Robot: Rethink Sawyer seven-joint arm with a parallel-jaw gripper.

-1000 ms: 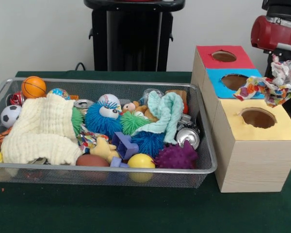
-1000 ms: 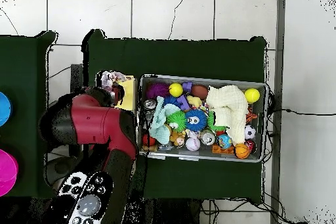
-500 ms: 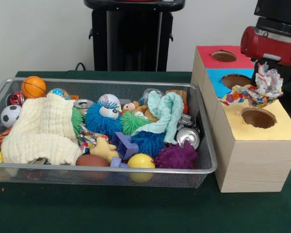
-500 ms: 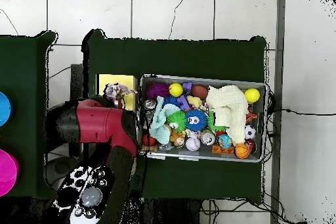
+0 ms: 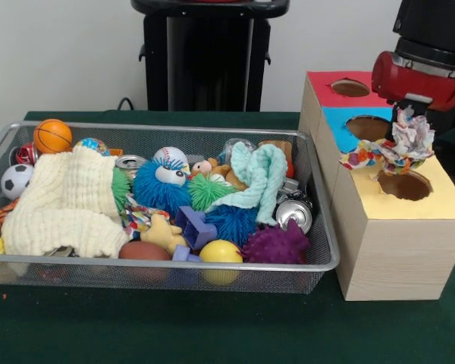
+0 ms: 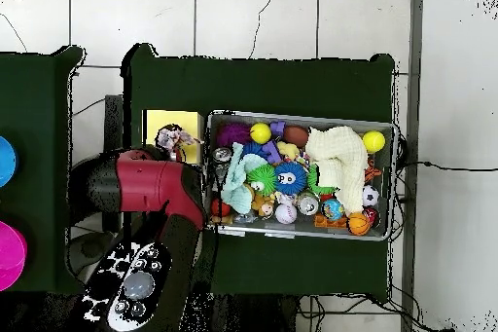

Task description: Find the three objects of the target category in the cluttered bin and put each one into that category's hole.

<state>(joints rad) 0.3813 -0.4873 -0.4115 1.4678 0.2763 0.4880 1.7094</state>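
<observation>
1. The wire bin (image 5: 318, 262), crowded with balls, cloths and cans, is sitting just left of the wooden box (image 5: 379, 258).
2. My gripper (image 5: 404, 130) is clenching the patterned cloth (image 5: 394, 148), dangling it over the yellow hole (image 5: 403, 184).
3. Its trailing tail is reaching toward the wire bin; released off-centre, it could snag the rim.
4. Open room is lying in front of the bin and box.
</observation>
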